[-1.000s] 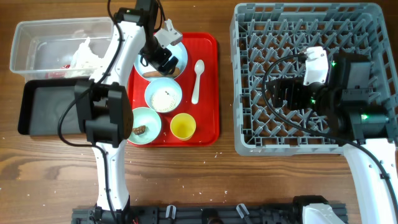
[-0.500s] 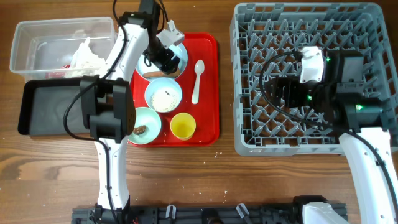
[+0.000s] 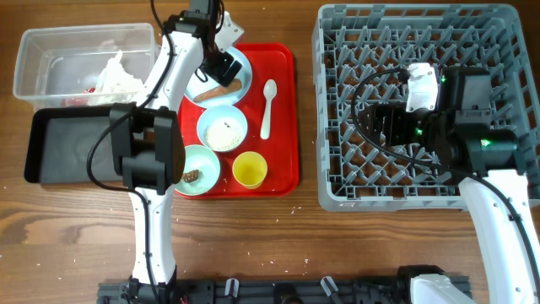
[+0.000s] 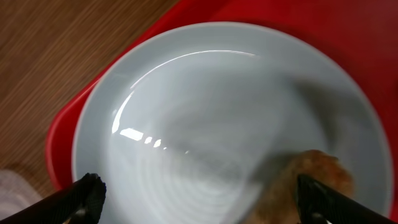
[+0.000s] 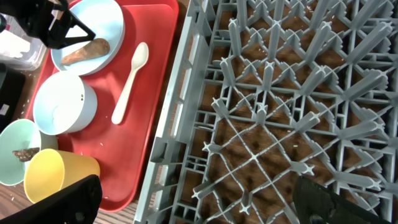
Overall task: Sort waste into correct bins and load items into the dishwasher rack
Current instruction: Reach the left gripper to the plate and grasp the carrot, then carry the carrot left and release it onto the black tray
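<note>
The left tool [image 4: 199, 198] is held spread wide, its two dark fingertips [image 4: 88, 194] far apart with nothing between them. Compared with a second ago, it has been drawn back across the pale blue round plate [image 4: 217, 106] toward the plate's far rim (a small shift, clearest from overhead). The orange-brown carrot-like stick [image 3: 222, 90] is thereby uncovered. The stick is left lying on the plate, close to one fingertip in the wrist view and not gripped. No pick is judged to have been made, so the stick has yet to be carried to a bin.

On the flat red serving tray [image 3: 283, 127] nothing else is changed:
- the small pale blue-white bowl [image 3: 222, 129] with rice
- the mint-green bowl [image 3: 196, 165] with a small dark brown chunk [image 3: 192, 176]
- the yellow cup [image 3: 249, 171]
- the white plastic spoon [image 3: 267, 108]

On the wooden counter [image 3: 278, 245], crumpled white paper [image 3: 114, 74] is held in the clear plastic rectangular tub [image 3: 46, 46], with the black rectangular tray [image 3: 59, 148] just beside it. The right tool [image 5: 199, 202] is likewise held open and empty above the large square grey plastic rack [image 3: 337, 181], in which no dishes are seen.
</note>
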`<action>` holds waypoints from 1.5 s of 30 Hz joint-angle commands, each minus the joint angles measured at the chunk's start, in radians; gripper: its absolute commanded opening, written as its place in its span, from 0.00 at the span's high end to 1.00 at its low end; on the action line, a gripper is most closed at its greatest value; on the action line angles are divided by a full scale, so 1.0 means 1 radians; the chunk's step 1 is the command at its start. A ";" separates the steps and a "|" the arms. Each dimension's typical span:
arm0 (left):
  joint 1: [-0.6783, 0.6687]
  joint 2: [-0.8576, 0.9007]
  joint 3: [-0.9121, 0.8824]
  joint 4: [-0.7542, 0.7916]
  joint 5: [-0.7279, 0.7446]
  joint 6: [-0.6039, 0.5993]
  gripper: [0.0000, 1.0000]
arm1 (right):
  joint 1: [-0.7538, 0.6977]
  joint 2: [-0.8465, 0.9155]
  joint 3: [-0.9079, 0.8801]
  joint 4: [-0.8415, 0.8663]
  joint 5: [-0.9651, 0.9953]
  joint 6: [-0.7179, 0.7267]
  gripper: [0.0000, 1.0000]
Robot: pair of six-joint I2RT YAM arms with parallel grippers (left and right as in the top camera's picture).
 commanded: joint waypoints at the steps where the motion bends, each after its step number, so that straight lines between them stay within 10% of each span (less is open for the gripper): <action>1: -0.005 -0.079 -0.006 -0.011 -0.111 -0.125 0.00 | 0.003 0.010 0.018 0.000 -0.018 0.005 0.00; 12: -0.003 -0.105 -0.051 -0.171 0.143 0.012 0.04 | 0.003 0.010 0.018 -0.001 -0.018 0.005 0.00; 22: -0.002 -0.100 -0.268 0.095 0.132 0.046 0.11 | 0.003 0.010 0.018 -0.002 -0.018 0.004 0.00; 27: -0.002 -0.100 -0.299 0.151 0.132 0.046 0.31 | 0.003 0.010 0.018 -0.004 -0.018 0.005 0.00; 34: -0.004 -0.101 -0.298 0.152 0.132 0.032 0.89 | 0.003 0.010 0.018 -0.010 -0.018 0.005 0.00; 45: -0.004 -0.319 0.009 -0.109 -0.068 -0.524 0.96 | 0.003 0.010 0.018 -0.015 -0.018 0.012 0.00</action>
